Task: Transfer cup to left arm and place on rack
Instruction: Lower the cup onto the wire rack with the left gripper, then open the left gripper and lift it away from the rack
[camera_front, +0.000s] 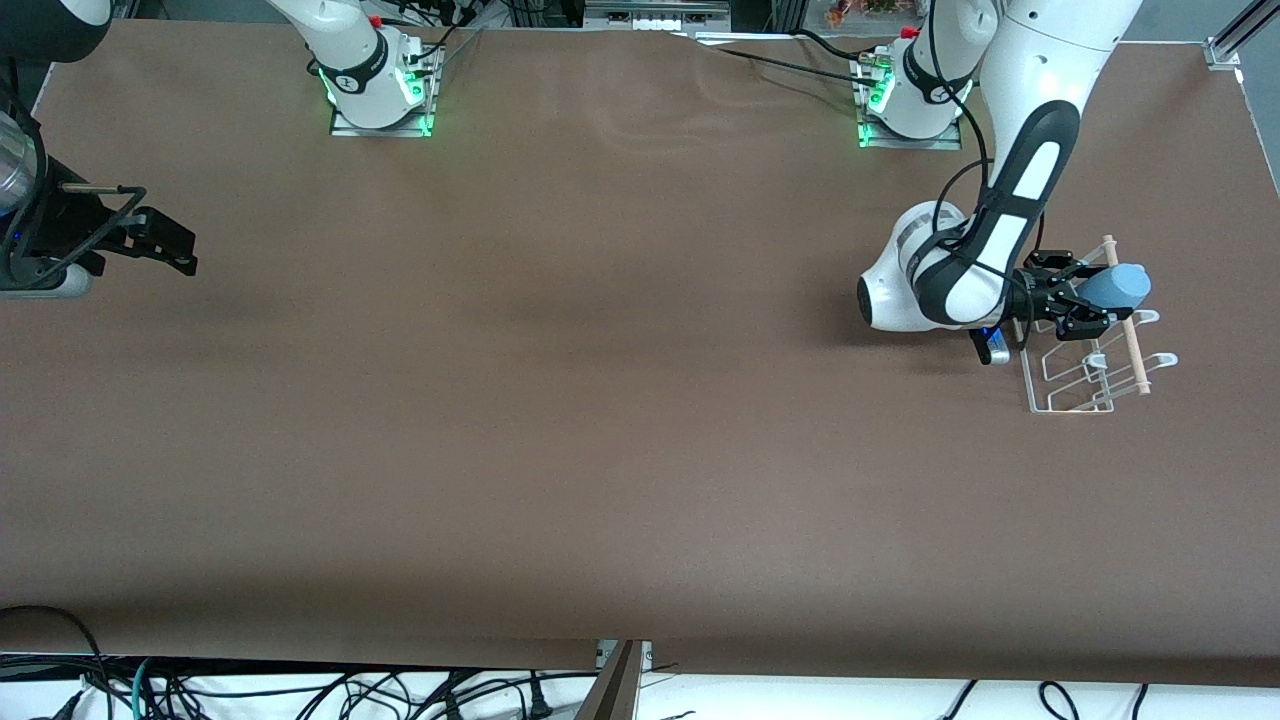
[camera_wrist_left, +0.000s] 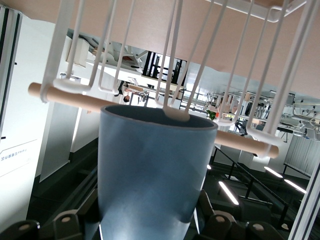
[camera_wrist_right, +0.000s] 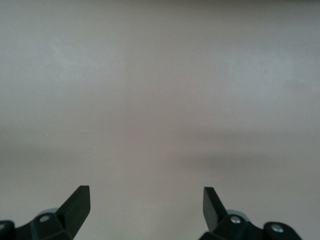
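The light-blue cup (camera_front: 1120, 286) is held upside down over the rack (camera_front: 1045, 408) at the left arm's end of the table. My left gripper (camera_front: 1086, 297) is shut on the cup's body. In the left wrist view the cup (camera_wrist_left: 155, 165) fills the space between the fingers of the left gripper (camera_wrist_left: 149, 222), and its rim meets a white peg (camera_wrist_left: 176, 114) of the rack, with the wooden dowel (camera_wrist_left: 65, 97) just past it. The right gripper (camera_front: 172, 247) waits at the right arm's end of the table. It is open over bare table, as the right wrist view of the right gripper (camera_wrist_right: 146, 200) shows.
The wooden dowel (camera_front: 1128, 332) slants across the rack's white wire pegs (camera_front: 1160, 359). The arm bases (camera_front: 380, 95) stand along the table edge farthest from the front camera. Cables (camera_front: 300, 690) hang below the near edge. Brown tabletop (camera_front: 600, 400) spreads between the arms.
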